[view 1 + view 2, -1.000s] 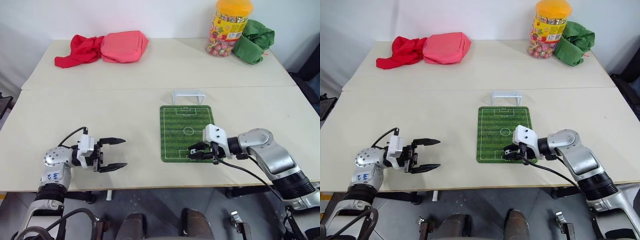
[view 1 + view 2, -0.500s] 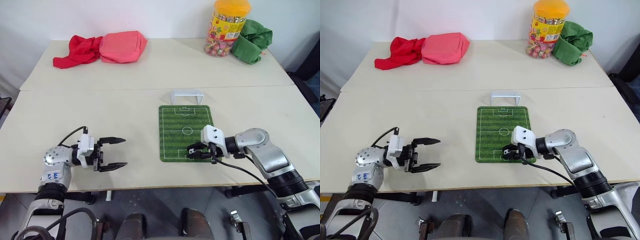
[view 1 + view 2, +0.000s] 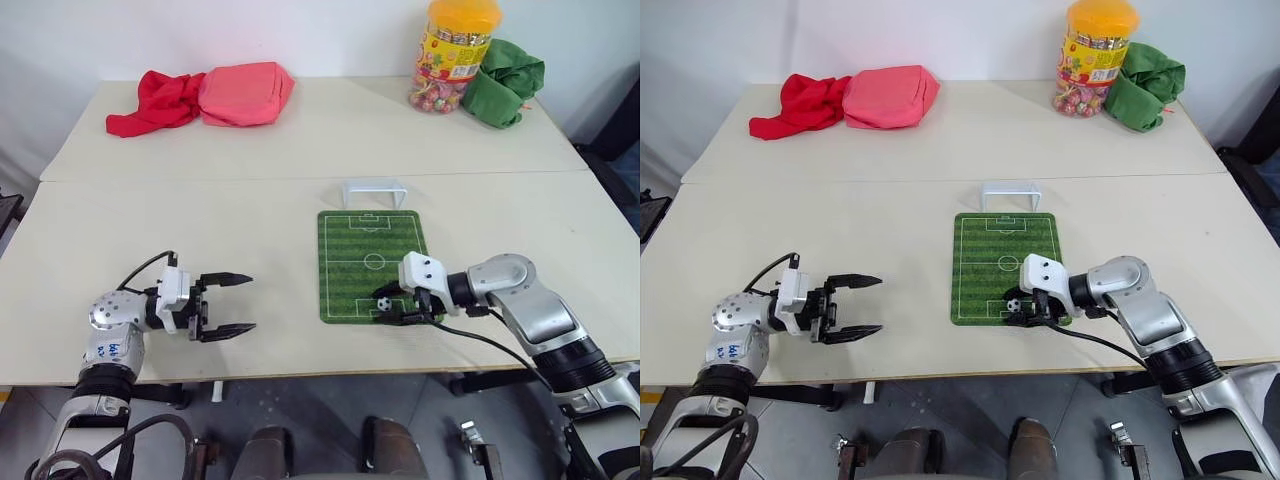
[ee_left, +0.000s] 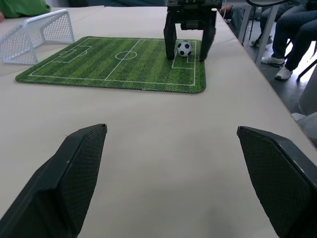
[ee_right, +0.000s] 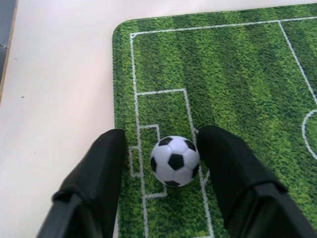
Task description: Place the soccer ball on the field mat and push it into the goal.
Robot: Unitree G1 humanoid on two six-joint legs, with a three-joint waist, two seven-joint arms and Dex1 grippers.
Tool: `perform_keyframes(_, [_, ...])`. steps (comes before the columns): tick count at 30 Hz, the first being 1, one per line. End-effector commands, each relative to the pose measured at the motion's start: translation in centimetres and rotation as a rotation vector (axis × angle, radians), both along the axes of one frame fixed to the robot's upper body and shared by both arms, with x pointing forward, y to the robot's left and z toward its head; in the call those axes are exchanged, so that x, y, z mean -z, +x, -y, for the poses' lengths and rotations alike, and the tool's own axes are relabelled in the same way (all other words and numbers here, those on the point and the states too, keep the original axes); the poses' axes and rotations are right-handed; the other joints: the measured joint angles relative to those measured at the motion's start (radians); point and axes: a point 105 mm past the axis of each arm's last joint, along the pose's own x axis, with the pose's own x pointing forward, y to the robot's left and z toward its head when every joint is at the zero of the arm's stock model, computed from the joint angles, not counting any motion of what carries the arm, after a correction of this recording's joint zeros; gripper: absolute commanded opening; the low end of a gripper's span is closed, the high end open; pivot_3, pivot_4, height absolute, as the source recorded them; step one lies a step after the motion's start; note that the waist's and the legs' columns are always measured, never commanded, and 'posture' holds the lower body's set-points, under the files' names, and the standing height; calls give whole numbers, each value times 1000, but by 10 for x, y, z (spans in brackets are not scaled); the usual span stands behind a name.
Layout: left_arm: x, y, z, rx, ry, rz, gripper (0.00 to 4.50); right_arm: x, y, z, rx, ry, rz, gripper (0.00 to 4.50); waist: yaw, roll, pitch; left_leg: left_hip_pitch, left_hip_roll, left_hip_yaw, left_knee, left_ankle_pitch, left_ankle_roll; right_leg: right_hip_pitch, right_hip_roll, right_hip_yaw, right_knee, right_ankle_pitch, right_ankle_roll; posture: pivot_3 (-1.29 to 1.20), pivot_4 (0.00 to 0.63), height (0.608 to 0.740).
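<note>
The soccer ball (image 5: 175,160) sits on the field mat (image 3: 375,240) in the penalty area at the mat's near end, the end toward the robot, on the side away from the goal (image 3: 374,192), which stands just beyond the mat's far edge. The right gripper (image 3: 402,304) straddles the ball, its fingers (image 5: 101,168) parted with a sliver of grass showing on each side, so the ball looks released, not clamped. Judging by this, placing is done and the push is next: it calls for drawing the fingers clear, getting behind the ball and driving it straight up the mat's length into the goal mouth. Half a second ago those fingers were closed tighter over the ball; now they stand wider. The left gripper (image 3: 228,303) hangs agape over the bench's near left part, unchanged.
</note>
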Motion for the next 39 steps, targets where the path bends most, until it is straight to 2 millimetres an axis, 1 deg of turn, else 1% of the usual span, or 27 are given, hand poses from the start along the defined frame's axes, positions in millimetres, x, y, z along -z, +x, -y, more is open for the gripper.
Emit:
perform_keyframes(1, [-3,-4,-1,46,8,23,4500,-5,1,-3,-8,-9,22,2457,0,0,0,0,0,0,0,0,0,0,0,0,0,0,0,0,150,740])
perform_keyframes(4, [-3,-3,0,47,3,24,4500,-11,2,-2,-11,-10,43,2457,0,0,0,0,0,0,0,0,0,0,0,0,0,0,0,0,150,740])
perform_keyframes(8, [-3,-2,2,48,-3,25,4500,-26,5,-4,-11,3,83,2457,1,0,0,0,0,0,0,0,0,0,0,0,0,0,0,0,150,740])
perform_keyframes(14, [-4,1,5,49,-10,25,4500,-49,0,-11,-39,22,128,2457,1,0,0,0,0,0,0,0,0,0,0,0,0,0,0,0,150,740])
perform_keyframes(18, [-3,2,8,59,-16,25,4500,-72,2,-9,1,67,190,2457,2,0,0,0,0,0,1,0,0,0,0,0,0,0,0,0,150,740])
perform_keyframes(19, [-3,1,8,65,-17,25,4500,-74,1,-5,12,79,198,2086,3,0,0,-1,0,0,1,0,0,0,0,0,0,0,0,0,150,740])
perform_keyframes(20, [-3,1,9,69,-18,25,4500,-76,-1,-3,19,86,202,1850,4,0,0,-1,0,0,1,0,0,0,0,0,0,0,0,0,150,740])
perform_keyframes(21, [-3,1,9,73,-20,25,4500,-73,-3,2,30,79,199,1607,6,0,0,-1,0,0,1,0,0,0,0,0,0,0,0,0,150,740])
perform_keyframes(22, [-4,2,9,75,-22,25,4500,-70,-6,6,40,72,193,1238,9,0,0,-1,0,0,1,0,0,0,0,0,0,0,0,0,150,740])
perform_keyframes(23, [-4,2,10,78,-22,25,4500,-67,-10,9,42,67,183,965,11,0,0,-1,0,0,1,-1,0,0,0,0,0,0,0,0,150,740])
perform_keyframes(25, [-5,2,10,83,-21,25,4500,-61,-16,14,42,60,171,253,16,0,0,-1,0,0,1,-1,0,0,0,0,0,0,0,0,150,740])
perform_keyframes(26, [-5,2,10,85,-20,25,4500,-57,-19,15,39,59,166,7,21,0,0,-1,0,0,1,-1,0,0,0,0,0,0,0,0,150,740])
perform_keyframes(31, [-6,2,8,92,-15,22,4500,-46,-26,13,31,94,146,7,21,0,0,-1,0,1,2,-1,0,0,0,1,0,0,0,0,150,740])
perform_keyframes(34, [-7,0,7,99,-7,17,4500,-28,-32,12,1,94,101,7,25,-1,0,-1,0,1,2,-1,0,0,0,1,0,0,0,0,150,740])
perform_keyframes(39, [-9,-2,2,97,8,13,4500,-17,-36,8,-36,106,77,7,25,-1,0,-1,0,1,2,-1,1,0,0,1,0,0,0,0,150,740])
